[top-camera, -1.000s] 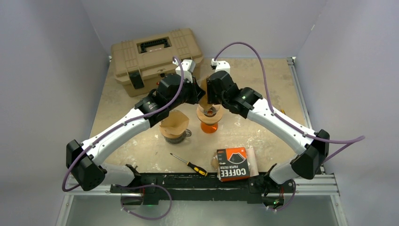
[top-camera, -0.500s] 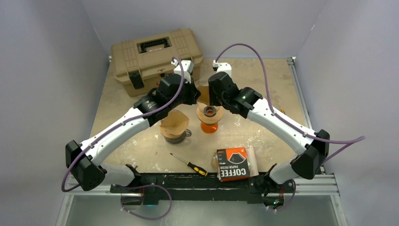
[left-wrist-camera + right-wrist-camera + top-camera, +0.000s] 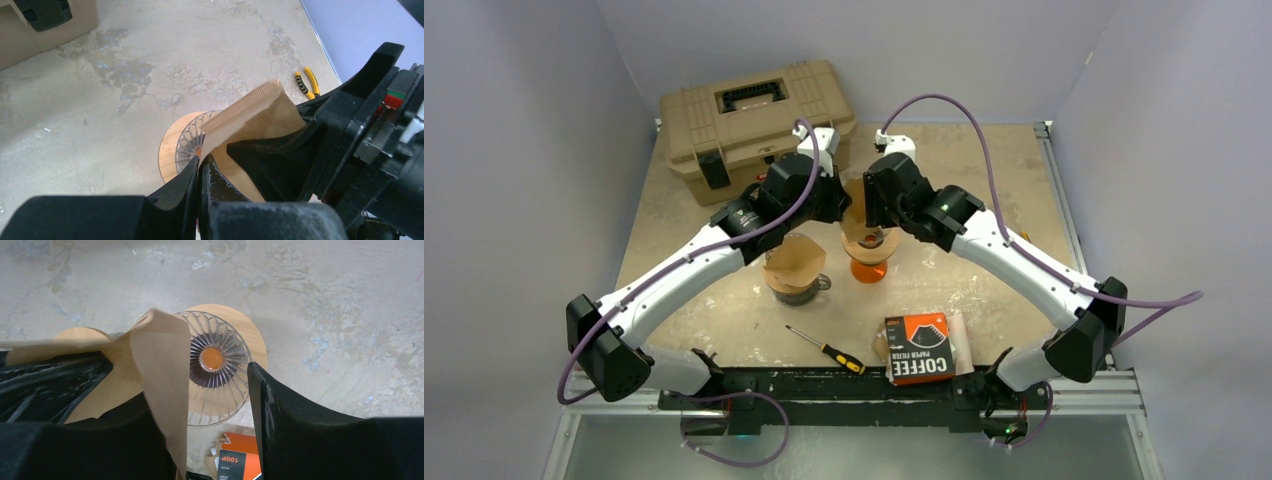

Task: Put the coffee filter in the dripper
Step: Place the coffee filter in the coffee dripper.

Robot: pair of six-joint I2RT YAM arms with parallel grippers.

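**Coffee filter in the air over the dripper, between both grippers**

The left gripper (image 3: 199, 167) is fully closed, and the lower edge of the brown coffee filter (image 3: 255, 112) runs into its pinch. The right gripper (image 3: 200, 390) stands about half open and clamps nothing. One of its fingers lies against the filter paper, and the other stands clear beside it. The filter hangs tilted just above the dripper (image 3: 867, 250) and overlaps the rim, not seated in the ribbed glass cone. The dripper stands upright at mid-table (image 3: 984, 170) on a wooden collar and an orange base. Just to its left, a second filter (image 3: 792, 258) sits in a dark vessel. A tan toolbox (image 3: 754, 115) stands at the far left. A screwdriver (image 3: 826, 349) and a filter box (image 3: 919, 348) lie near the front edge.
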